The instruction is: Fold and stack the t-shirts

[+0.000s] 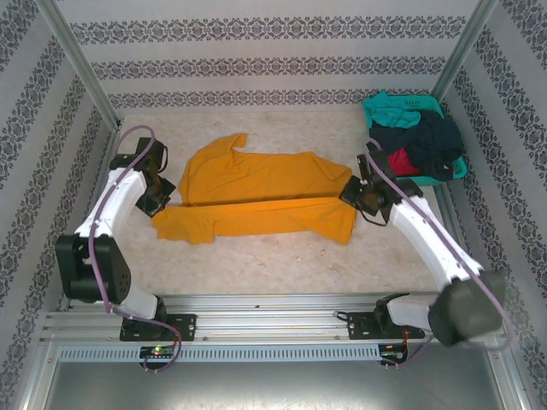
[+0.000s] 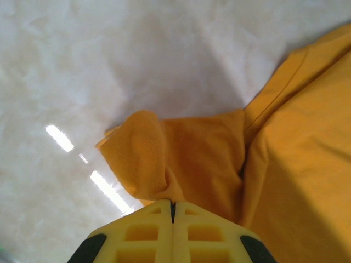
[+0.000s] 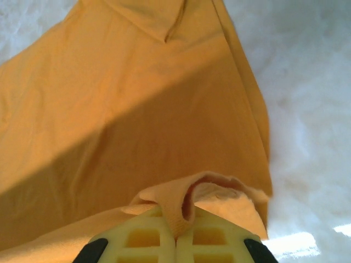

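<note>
Pale marbled tabletop (image 1: 256,265) fills the middle of the scene, closed in by papered walls (image 1: 273,51) with dark patterned stripes. Along the near edge runs a metal rail (image 1: 273,329), and the two arm bases are bolted to it, one toward each near corner.

From there both arms reach inward to the ends of the orange-yellow t-shirt (image 1: 256,192), which lies crosswise on the centre of the table. The left gripper (image 1: 158,198) sits at the shirt's left end. In its wrist view the yellow fingers (image 2: 148,230) are pressed together, with a fold of orange cloth pinched at their tips and the rest of the fabric spreading away over the table. The right gripper (image 1: 357,195) sits at the shirt's right end. Its fingers (image 3: 214,238) are closed too, with a bunched edge of the same cloth caught between them.

The shirt's near part is a long band running between the grippers, and its far-left part rises to a point toward the far edge.

At the far right corner stands a teal mesh basket (image 1: 425,102). It holds a teal shirt (image 1: 395,113), a dark navy shirt (image 1: 427,141) draped over its rim, and a red shirt (image 1: 402,161) peeking from beneath.
</note>
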Motion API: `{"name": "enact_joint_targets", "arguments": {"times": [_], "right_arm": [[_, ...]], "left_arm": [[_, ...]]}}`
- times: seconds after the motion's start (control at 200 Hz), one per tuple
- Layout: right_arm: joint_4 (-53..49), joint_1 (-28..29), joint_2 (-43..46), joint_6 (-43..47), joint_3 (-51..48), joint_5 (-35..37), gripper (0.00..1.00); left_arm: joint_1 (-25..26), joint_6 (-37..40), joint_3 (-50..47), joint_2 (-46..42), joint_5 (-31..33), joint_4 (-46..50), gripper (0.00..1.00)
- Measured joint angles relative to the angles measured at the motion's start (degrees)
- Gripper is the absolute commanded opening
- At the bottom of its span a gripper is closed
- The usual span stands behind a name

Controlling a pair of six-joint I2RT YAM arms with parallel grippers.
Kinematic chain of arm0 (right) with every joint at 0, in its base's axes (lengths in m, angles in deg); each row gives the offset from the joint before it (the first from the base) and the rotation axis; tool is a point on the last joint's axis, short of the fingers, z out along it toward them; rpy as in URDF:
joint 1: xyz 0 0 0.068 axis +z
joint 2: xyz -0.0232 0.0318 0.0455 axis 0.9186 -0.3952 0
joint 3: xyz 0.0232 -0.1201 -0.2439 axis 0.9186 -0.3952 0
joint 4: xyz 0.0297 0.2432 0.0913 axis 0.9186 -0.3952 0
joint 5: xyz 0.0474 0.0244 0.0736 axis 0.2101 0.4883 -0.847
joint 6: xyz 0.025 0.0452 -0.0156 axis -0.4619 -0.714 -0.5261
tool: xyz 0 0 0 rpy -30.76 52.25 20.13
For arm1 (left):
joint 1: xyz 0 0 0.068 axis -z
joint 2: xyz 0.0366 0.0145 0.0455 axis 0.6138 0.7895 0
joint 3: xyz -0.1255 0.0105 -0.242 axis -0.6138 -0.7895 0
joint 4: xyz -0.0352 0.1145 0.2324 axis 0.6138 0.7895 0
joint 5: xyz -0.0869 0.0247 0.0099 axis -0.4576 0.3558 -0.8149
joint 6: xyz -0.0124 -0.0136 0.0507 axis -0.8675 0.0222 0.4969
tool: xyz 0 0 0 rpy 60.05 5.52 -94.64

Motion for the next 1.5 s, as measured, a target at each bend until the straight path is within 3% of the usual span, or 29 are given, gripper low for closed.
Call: {"name": "enact_joint_targets", "arguments": {"times": [0.26,0.36,0.48,0.575,0.679,0.914,1.129,1.314,1.499], "right_arm": [[2.3,-2.5,-28.5,5.9,30.7,-1.2,0.00],[2.4,-2.8,-32.3,7.4,37.9,-1.7,0.00],[2.3,-2.9,-32.1,8.1,39.6,-2.5,0.00],[2.8,-2.9,-30.5,8.3,36.9,-2.8,0.00],[3.0,-2.8,-25.3,7.4,27.1,-3.1,0.00],[-2.2,-2.8,-4.5,3.1,2.4,-2.9,0.00],[-11.8,-2.7,11.4,-1.3,-7.0,-3.7,0.00],[-16.4,-2.1,13.3,-2.5,-5.8,-4.2,0.00],[-14.4,-2.1,2.3,-2.2,0.6,-4.0,0.00]], "left_arm": [[-0.1,2.6,28.4,22.2,-0.3,-1.2,0.00],[-0.4,3.9,38.2,26.6,0.0,-1.1,0.00],[-0.9,5.2,42.8,26.9,0.7,-0.5,0.00],[-1.1,6.0,41.4,26.1,1.0,-0.3,0.00],[-1.2,6.8,33.7,23.4,1.2,-0.1,0.00],[-1.6,8.1,11.3,12.3,0.5,1.1,0.00],[-1.7,9.5,3.4,3.8,0.2,6.2,0.00],[-2.1,10.3,4.5,2.1,0.1,8.5,0.00],[-2.4,10.3,9.5,7.7,-0.5,8.0,0.00]]}}
